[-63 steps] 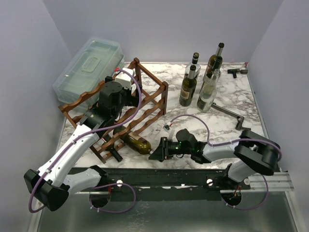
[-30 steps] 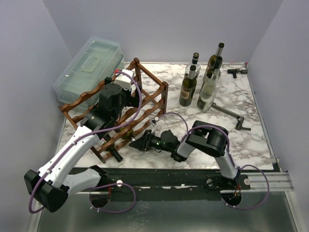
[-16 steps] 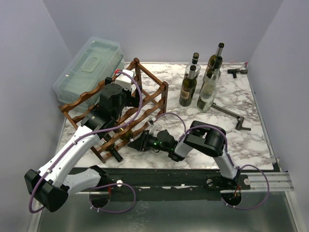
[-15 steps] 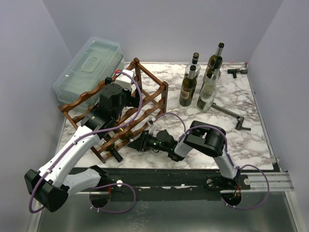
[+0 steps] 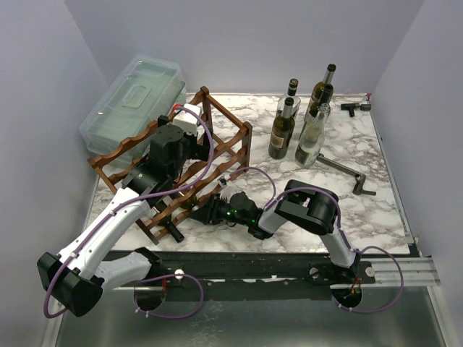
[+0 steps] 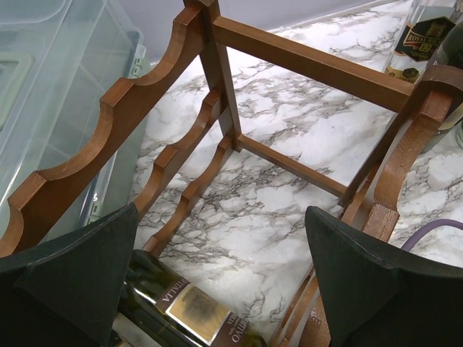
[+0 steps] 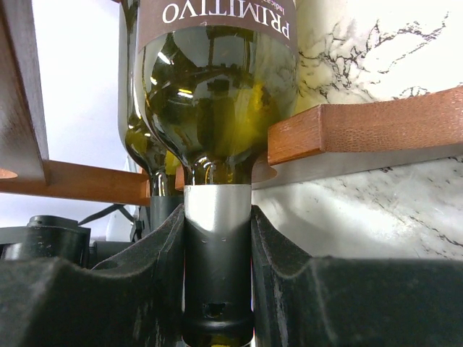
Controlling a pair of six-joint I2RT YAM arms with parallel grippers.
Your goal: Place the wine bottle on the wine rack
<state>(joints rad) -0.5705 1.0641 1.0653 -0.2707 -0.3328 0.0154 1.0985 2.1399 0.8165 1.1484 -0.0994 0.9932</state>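
The wine bottle [image 7: 217, 79], green glass with a brown "PRIMITIVO" label, lies on its side in the lowest tier of the reddish-brown wine rack [image 5: 230, 137]. My right gripper [image 7: 217, 289] is shut on its foil-capped neck, with a finger [image 7: 155, 282] pressed against each side. It sits low at the rack's front edge [image 5: 211, 214]. The neck rests in a scallop of the rail [image 7: 362, 130]. My left gripper [image 6: 224, 282] hangs open over the rack's top, and the bottle's label [image 6: 184, 307] shows far below between its fingers [image 6: 65, 278].
A clear plastic lidded box [image 5: 134, 97] stands behind the rack at the left. Several upright bottles [image 5: 300, 123] are grouped at the back. A metal L-shaped bar [image 5: 347, 171] and a small black part [image 5: 354, 108] lie on the marble table [image 5: 362, 210] at the right.
My right arm has slid left along the table, pushing the bottle deeper into the rack's bottom tier. The left arm has stayed where it was, open.
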